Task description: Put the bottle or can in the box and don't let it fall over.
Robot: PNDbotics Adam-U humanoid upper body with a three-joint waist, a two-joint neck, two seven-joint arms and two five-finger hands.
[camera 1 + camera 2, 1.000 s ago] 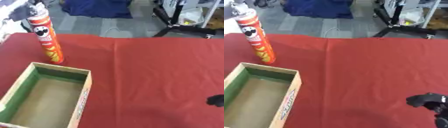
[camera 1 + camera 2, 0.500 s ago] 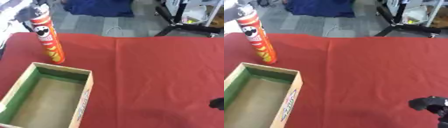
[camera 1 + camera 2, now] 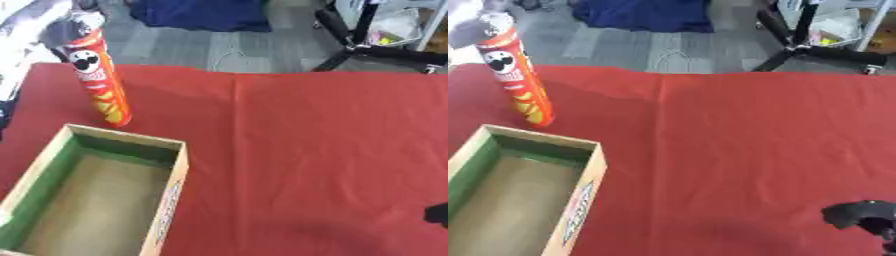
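left eye view: we see a tall red-orange can (image 3: 98,80) with a grey lid and a cartoon face, standing a little tilted on the red cloth (image 3: 306,150) just beyond the far rim of the open cardboard box (image 3: 96,197), far left of our right hand (image 3: 437,215), a dark sliver lower than before.

right eye view: the right hand (image 3: 859,216) shows more; we cannot tell its fingers' spread. the can is unmoved.

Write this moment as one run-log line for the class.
can: upright on red cloth, behind box | box: holds nothing | right hand: low right corner, touching nothing | left hand: upper left, by can's top
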